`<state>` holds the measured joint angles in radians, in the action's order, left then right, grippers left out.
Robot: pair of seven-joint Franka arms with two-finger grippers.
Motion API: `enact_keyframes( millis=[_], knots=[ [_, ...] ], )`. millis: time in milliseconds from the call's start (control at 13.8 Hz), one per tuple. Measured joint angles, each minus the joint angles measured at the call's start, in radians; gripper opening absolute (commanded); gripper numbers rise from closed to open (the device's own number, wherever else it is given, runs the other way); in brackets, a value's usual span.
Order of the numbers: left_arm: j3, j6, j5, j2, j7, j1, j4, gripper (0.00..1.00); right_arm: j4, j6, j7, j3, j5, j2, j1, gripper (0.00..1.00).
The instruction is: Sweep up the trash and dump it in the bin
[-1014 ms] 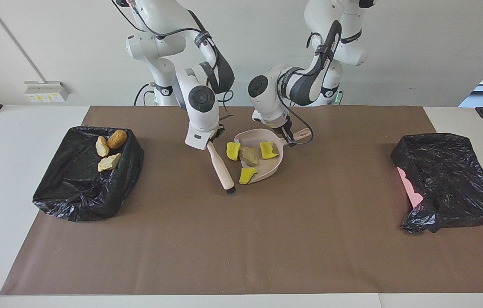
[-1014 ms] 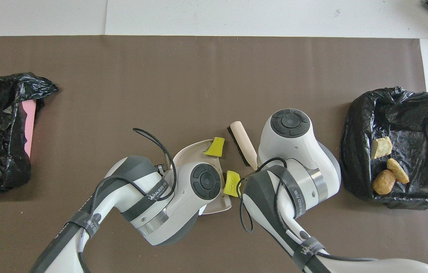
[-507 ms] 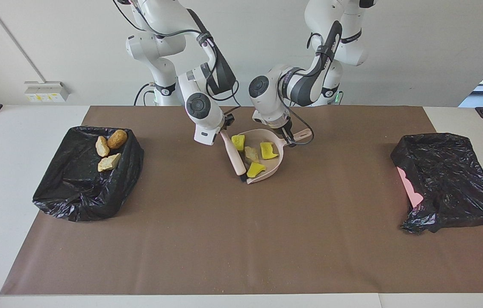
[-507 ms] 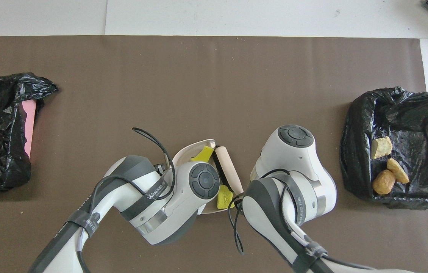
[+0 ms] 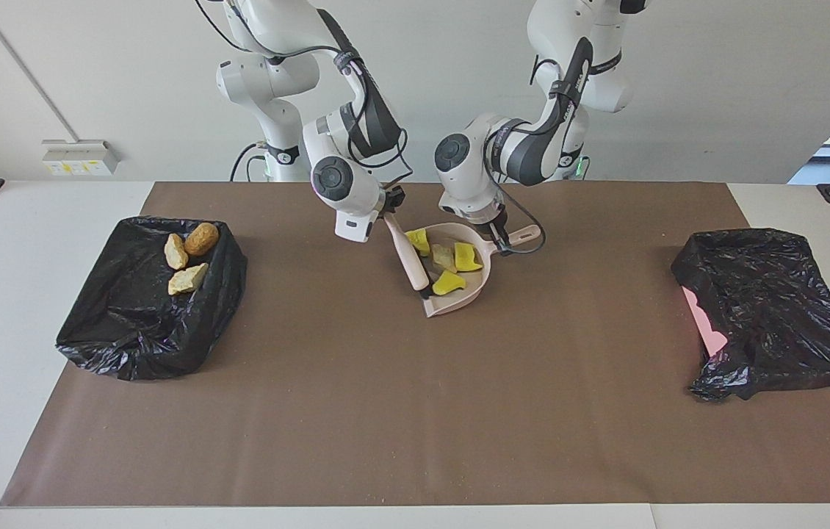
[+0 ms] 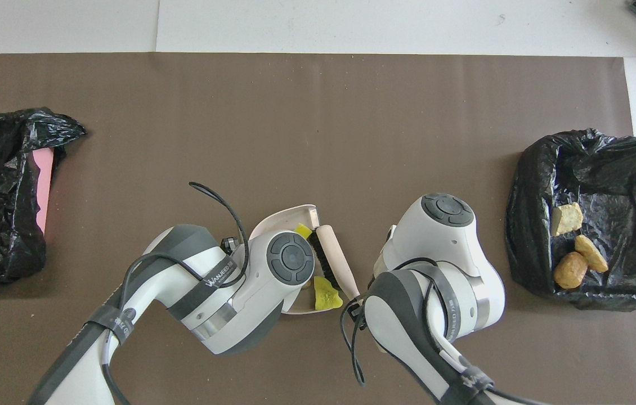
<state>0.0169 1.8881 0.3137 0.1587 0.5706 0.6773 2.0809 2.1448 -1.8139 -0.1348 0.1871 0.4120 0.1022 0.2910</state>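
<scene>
Yellow sponge chunks (image 5: 450, 281) and a tan lump (image 5: 444, 256) lie in the dustpan (image 5: 475, 291) at mid-bench.
The right gripper (image 5: 388, 213) clamps the brush (image 5: 408, 252) against the pan's open edge; the left gripper (image 5: 497, 235) grips the pan's handle.

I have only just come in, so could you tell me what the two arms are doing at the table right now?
They are sweeping trash into a dustpan. The right gripper holds a brush, its bristles at the pan's mouth. The left gripper holds the pan's handle. Three yellow sponge chunks and a tan lump lie in the pan. Three bread pieces already sit in the black-lined bin at the right arm's end of the table. Another bin stands at the left arm's end.
</scene>
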Motion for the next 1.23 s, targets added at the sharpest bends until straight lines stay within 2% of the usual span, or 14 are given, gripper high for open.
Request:
enact_keyframes(
  millis=[435, 869, 1232],
  knots=[
    [-0.001, 0.014, 0.0, -0.001, 0.059, -0.019, 0.0, 0.0, -0.04, -0.002, 0.136, 0.001, -0.078, -0.027, 0.015, 0.0],
    [-0.002, 0.047, -0.003, -0.001, 0.123, -0.051, 0.0, 0.0, -0.041, 0.001, 0.155, 0.001, -0.135, -0.043, 0.016, 0.0],
    [0.004, 0.075, -0.004, -0.006, 0.115, -0.049, 0.017, 0.0, 0.02, 0.0, 0.214, -0.001, -0.202, -0.06, 0.01, 0.0]
  ],
)
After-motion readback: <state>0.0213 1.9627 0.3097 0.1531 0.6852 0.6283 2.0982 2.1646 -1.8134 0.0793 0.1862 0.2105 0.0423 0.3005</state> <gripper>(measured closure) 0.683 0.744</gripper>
